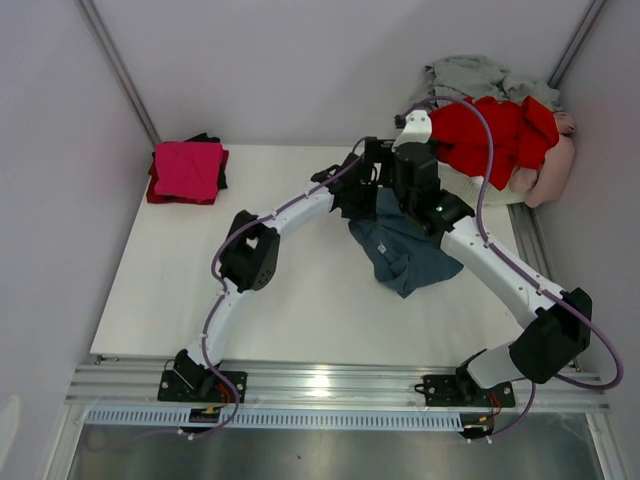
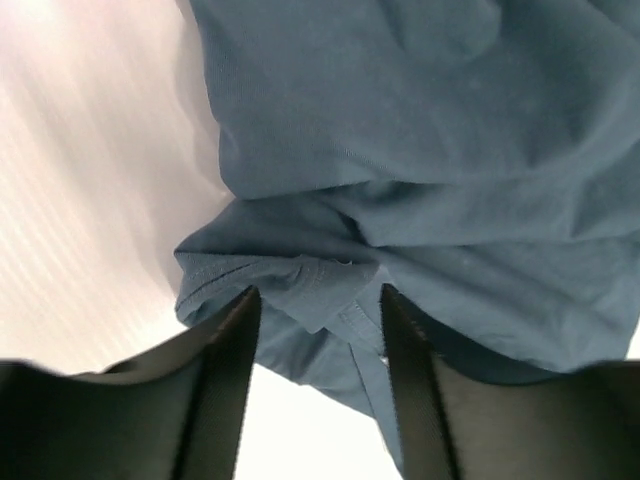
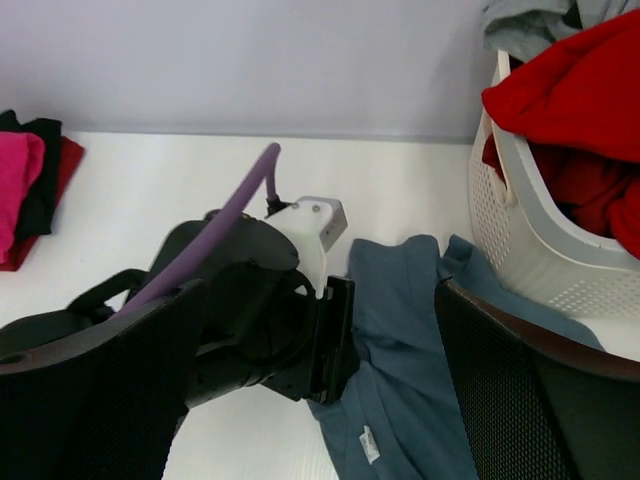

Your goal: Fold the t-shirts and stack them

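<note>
1. Top external: on the table [image 1: 300,310], the slate-blue tee [image 1: 400,250] lies crumpled toward 3 o'clock, and the folded stack [image 1: 187,170] sits at 10 o'clock.
2. My left pincer [image 2: 315,330] is released, fingers straddling the tee's hem. I'd clench on that edge alone.
3. My right pincer [image 3: 318,300], also released and empty, should take a far corner so we can spread it flat.
</note>
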### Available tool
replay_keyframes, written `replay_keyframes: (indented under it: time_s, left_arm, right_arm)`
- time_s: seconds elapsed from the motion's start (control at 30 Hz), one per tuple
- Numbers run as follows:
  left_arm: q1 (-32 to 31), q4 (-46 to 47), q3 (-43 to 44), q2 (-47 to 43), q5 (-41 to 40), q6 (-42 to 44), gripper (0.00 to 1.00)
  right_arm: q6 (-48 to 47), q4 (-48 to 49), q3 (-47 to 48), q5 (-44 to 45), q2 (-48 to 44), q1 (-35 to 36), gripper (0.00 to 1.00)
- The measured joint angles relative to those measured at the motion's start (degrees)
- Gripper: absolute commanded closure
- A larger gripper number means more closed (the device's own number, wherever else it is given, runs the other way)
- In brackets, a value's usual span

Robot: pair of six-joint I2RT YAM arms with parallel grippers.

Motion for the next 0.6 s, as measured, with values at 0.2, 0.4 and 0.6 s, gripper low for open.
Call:
replay_keyframes:
  time_s: [0.2,0.4,0.6]
  left_arm:
    - [-0.4,-3.6,0.8,0.4,-1.1,1.0,0.65]
    - [-0.6,-6.0,0.8,0.4,-2.2,1.6,0.69]
    - [-0.9,-7.4,0.9,0.4,-2.4,2.6,0.78]
  right_arm:
    - [-0.5,0.0,-0.2,0.4,-3.5,0.6,0.01]
    - [-1.3,0.0,-0.3,1.0,-5.8,0.6,0.01]
    - [-1.3,0.0,-0.9,0.9,-6.2,0.6,0.00]
